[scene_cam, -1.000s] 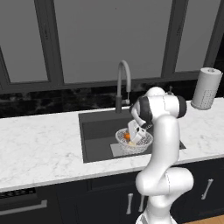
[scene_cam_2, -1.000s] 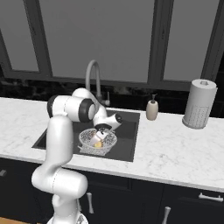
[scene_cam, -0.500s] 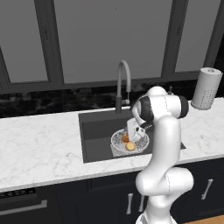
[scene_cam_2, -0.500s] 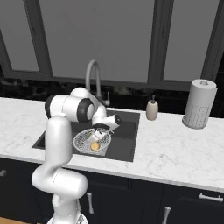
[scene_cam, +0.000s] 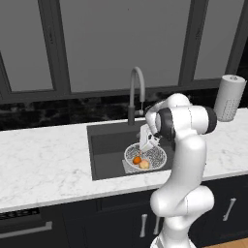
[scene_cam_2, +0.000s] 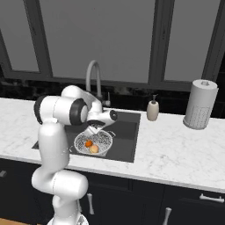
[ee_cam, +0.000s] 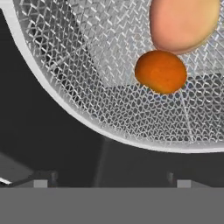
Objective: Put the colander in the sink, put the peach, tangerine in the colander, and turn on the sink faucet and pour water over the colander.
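The tangerine (scene_cam: 137, 159) and peach (scene_cam: 144, 164) are lying touching in the colander (scene_cam: 156, 156) in the sink (scene_cam: 104, 145); my gripper (scene_cam: 146, 146) is hanging spread wide, empty, while the faucet (scene_cam: 136, 89) is waiting dry

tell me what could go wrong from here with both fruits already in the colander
1. The open gripper hangs just above the colander rim; a careless exit might clip the rim and shift the bowl in the sink.
2. The peach and tangerine lie loose and touching, so a knock could roll them.
3. The sink faucet spout ends toward the back of the basin, while the colander sits nearer the front, so water might miss it.
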